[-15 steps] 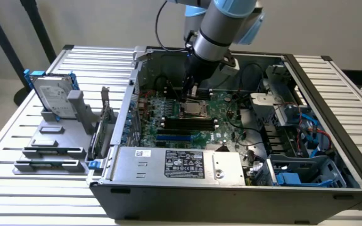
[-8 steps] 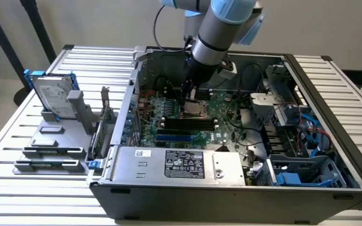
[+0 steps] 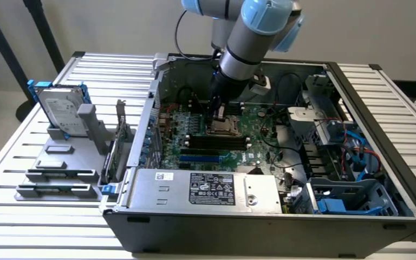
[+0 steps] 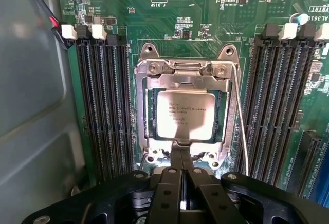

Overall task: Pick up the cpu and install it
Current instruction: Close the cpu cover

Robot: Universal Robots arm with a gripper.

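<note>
Progress looks good: your cpu (image 4: 186, 115) lies flat inside the metal socket frame (image 4: 141, 106) on the green board (image 4: 205, 29), down in the computer case (image 3: 266, 227). Your claw (image 4: 181, 150) is pinched tight and holds nothing. Its tips sit right at the chip's near edge. I think the picking up and putting in are done. I cannot tell if the frame is locked down.

One cpu (image 4: 187, 115), one hard drive (image 3: 62, 111), one computer case (image 3: 266, 225).
</note>
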